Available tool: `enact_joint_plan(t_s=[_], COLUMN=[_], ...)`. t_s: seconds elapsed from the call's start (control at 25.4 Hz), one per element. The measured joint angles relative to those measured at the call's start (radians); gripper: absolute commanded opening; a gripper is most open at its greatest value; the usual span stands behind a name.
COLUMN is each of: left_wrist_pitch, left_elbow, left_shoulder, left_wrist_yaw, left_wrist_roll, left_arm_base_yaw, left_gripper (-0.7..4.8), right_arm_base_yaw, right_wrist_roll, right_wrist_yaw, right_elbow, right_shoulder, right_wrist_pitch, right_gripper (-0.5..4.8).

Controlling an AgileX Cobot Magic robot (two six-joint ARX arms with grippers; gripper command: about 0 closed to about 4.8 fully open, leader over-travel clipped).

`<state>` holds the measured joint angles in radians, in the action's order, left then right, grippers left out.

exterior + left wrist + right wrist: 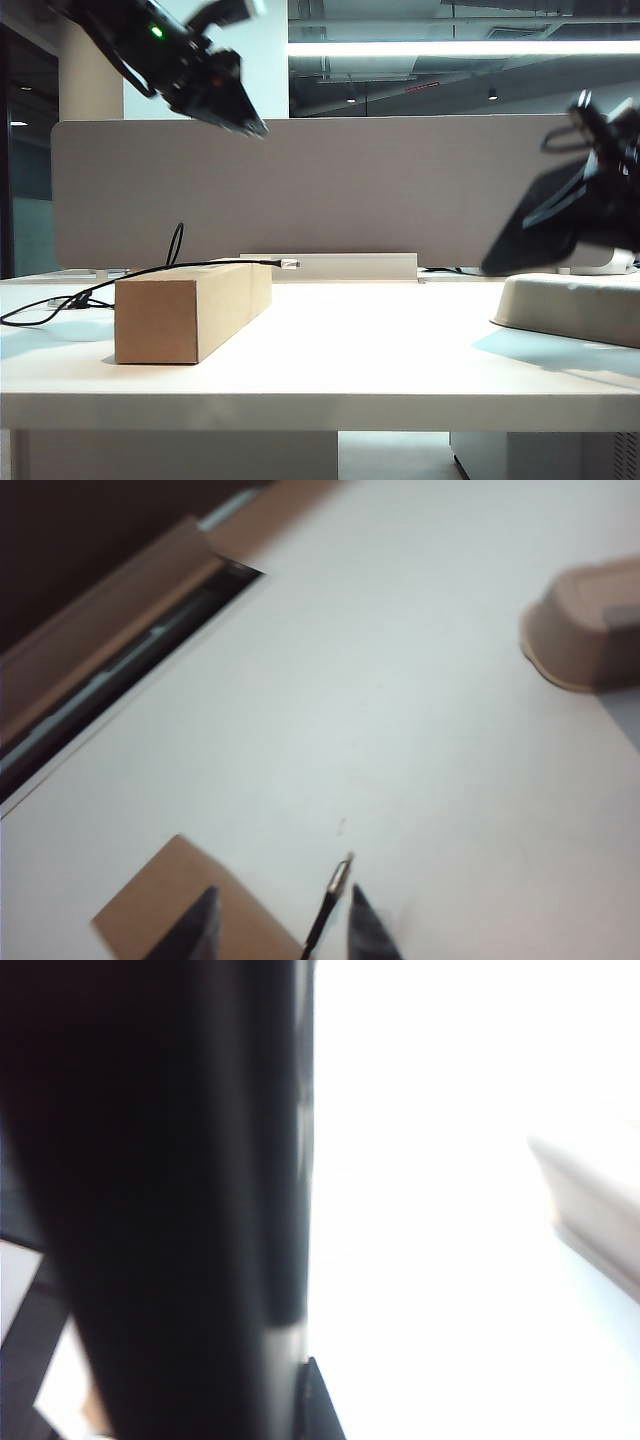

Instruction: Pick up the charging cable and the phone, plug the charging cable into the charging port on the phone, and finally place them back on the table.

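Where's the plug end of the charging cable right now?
In the exterior view, the thin black charging cable lies across the brown cardboard box at table left; its silver plug tip juts past the box's far end, below the open left hand.

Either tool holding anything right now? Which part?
Right tool is shut on the phone, at its upper end. Left tool is open, empty, above the charging cable.

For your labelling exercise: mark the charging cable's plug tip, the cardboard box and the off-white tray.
charging cable point(289, 263), exterior view, on its silver plug tip.
cardboard box point(156, 321), exterior view, on its near end face.
off-white tray point(570, 305), exterior view, on its outer side wall.
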<state>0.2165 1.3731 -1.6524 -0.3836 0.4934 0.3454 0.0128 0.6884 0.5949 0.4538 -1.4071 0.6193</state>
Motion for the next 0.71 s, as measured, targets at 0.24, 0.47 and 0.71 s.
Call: enact_joint_plan(t_s=[0.24,0.47,0.71], left_wrist_pitch=[0.098,0.192,0.292], left_elbow=[0.136,0.295,0.429], left_shoulder=[-0.123,-0.254,-0.352], left_wrist_yaw=[0.005,0.006,0.009], left_wrist_roll=[0.119,0.155,0.162], left_arm_base_yaw=[0.054,0.073,0.071], left_gripper=[1.56,1.56,1.56], right_arm_base_yaw=[0.000,0.000,0.000], right_wrist_roll=[-0.013,-0.085,-0.137], right_wrist_yaw=[0.049,0.068,0.069], right_elbow=[0.000,0.000,0.000], right_shoulder=[0.116,0.194,0.207], right_wrist_pitch=[-0.027,-0.125,-0.232], right_gripper=[-0.06,-0.06,-0.06])
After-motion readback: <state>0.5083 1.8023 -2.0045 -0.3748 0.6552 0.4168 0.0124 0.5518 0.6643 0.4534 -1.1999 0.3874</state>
